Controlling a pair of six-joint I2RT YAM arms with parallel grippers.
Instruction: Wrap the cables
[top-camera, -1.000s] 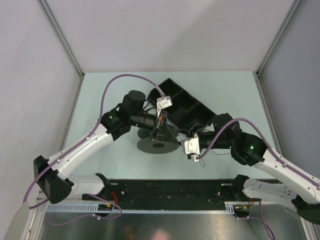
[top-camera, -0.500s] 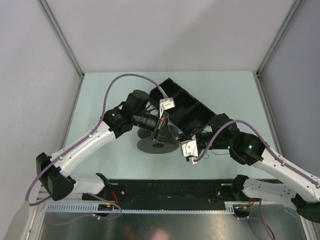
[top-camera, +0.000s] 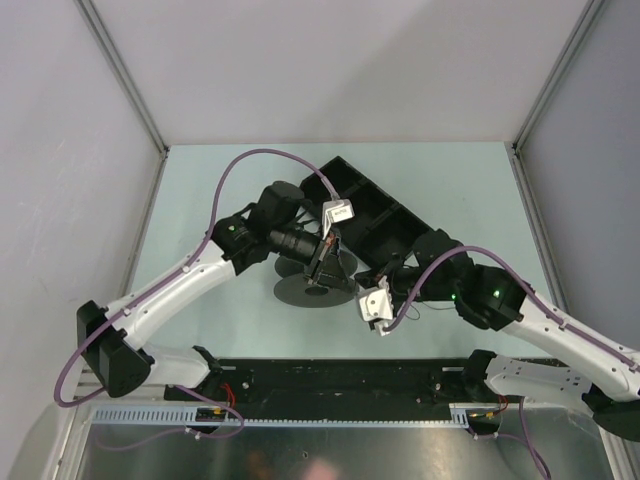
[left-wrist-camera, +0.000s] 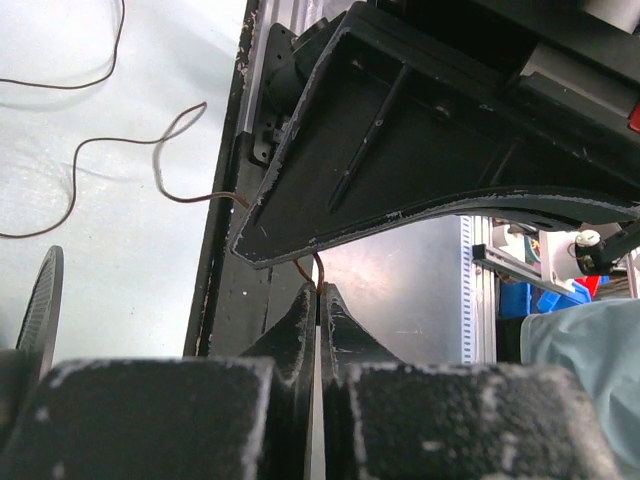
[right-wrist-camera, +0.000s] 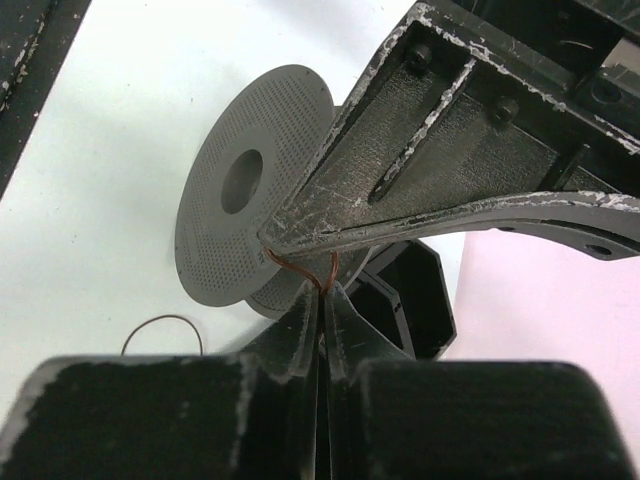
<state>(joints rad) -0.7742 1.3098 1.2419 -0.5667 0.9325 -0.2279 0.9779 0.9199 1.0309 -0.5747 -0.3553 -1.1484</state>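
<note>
**Both grippers pinching the cable above the table**

We've got the left gripper (left-wrist-camera: 318, 292) pressed together up in the air, with the thin brown cable (left-wrist-camera: 200, 199) nipped at its tips. The right gripper (right-wrist-camera: 322, 295) is held up clear of the spool's flange, squeezed onto the cable too. The slack wanders in loose waves over the table (left-wrist-camera: 150, 260) beside the spool.

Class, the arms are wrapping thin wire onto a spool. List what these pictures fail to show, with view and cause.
1. Top view: the wire between the left tool and the right tool, too thin to see.
2. Left wrist view: most of the spool, cut off by the left edge; the wire's far ends leave the frame.
3. Right wrist view: whether wire is wound on the spool's hub, hidden behind its flange.
</note>
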